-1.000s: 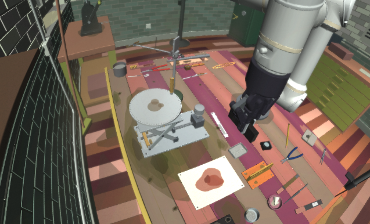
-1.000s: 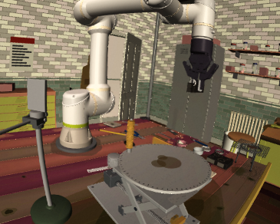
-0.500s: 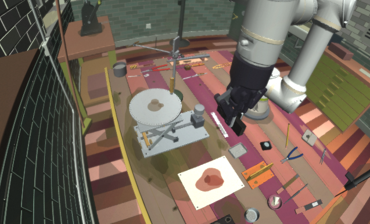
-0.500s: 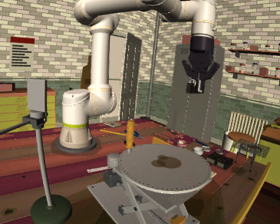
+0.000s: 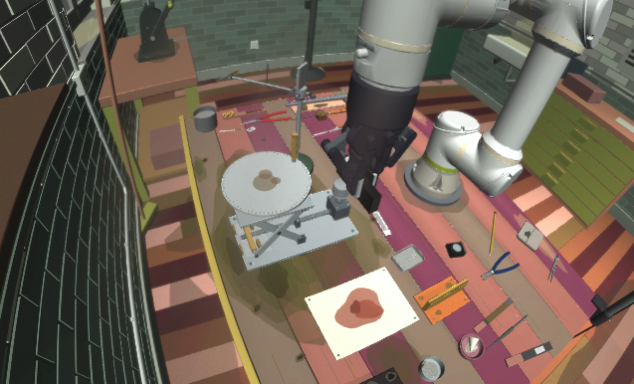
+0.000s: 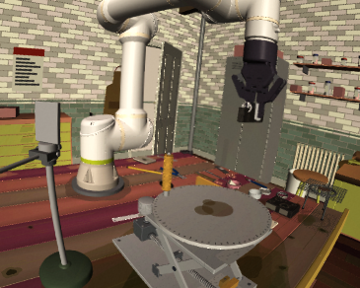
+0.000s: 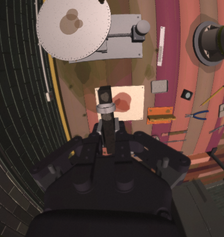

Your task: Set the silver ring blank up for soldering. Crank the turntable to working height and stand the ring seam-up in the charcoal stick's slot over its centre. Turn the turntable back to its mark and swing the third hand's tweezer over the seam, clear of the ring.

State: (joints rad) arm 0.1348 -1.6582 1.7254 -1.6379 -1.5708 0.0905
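Note:
The silver ring [image 7: 105, 108] sits in the slot of the dark charcoal stick [image 7: 107, 121], which my closed gripper [image 7: 109, 150] holds high above the bench, right of the turntable. The round grey turntable [image 5: 266, 185] stands raised on its scissor lift, with the crank knob [image 5: 340, 188] at its right end and nothing lying on the disc. The third hand [image 5: 298, 94] stands behind the turntable on a round green base, its arm reaching left and its wooden-handled tweezer [image 5: 294, 145] hanging at the disc's far edge.
Behind the turntable lie red pliers and a small grey pot [image 5: 205, 118]. A white sheet [image 5: 362, 310] lies on the near bench, with an orange block [image 5: 441, 298], blue pliers [image 5: 499, 265], a pencil and small dishes to its right. My base [image 5: 435, 164] stands right of the turntable.

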